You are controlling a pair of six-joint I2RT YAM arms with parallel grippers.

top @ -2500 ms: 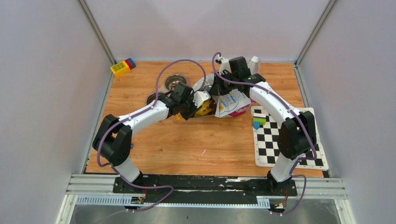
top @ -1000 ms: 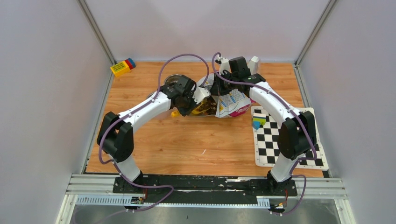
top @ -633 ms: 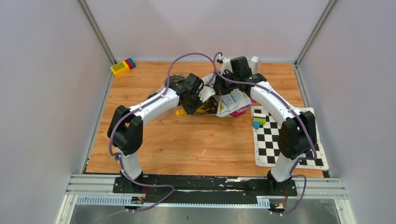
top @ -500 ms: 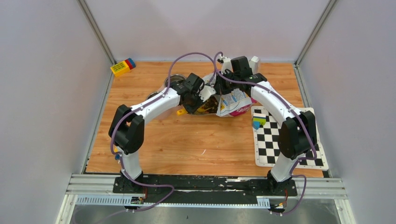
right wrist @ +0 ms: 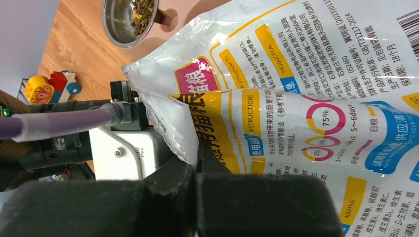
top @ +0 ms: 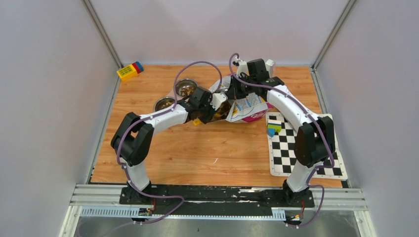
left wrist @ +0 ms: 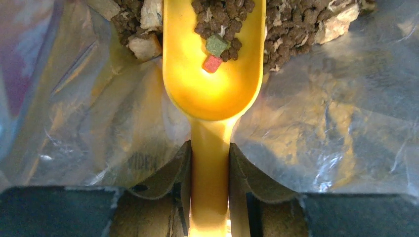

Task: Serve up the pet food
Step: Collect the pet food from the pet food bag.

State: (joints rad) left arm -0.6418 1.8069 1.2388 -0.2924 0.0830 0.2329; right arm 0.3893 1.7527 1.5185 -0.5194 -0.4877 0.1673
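The pet food point(left wrist: 296, 22), small brown kibble, lies heaped inside the silver-lined bag point(left wrist: 346, 98). My left gripper point(left wrist: 210, 168) is shut on the handle of the yellow scoop point(left wrist: 212, 84), whose bowl rests in the kibble with some pieces in it. In the top view the left gripper point(top: 212, 111) is at the mouth of the yellow-and-white bag point(top: 247, 106). My right gripper point(right wrist: 195, 168) is shut on the bag's point(right wrist: 306, 98) upper rim and holds it open; it also shows in the top view point(top: 232, 91).
The pink double steel bowl stands left of the bag, its far bowl point(top: 185, 88) holding kibble and its near bowl point(top: 164, 103) beside my left arm. A toy block point(top: 129, 70) lies at the back left. A checkerboard mat point(top: 301, 148) with small blocks point(top: 272, 128) lies on the right.
My left wrist stayed at the bag's mouth with the scoop, shifting a little and coming down slightly. The right gripper has kept its hold on the bag's rim.
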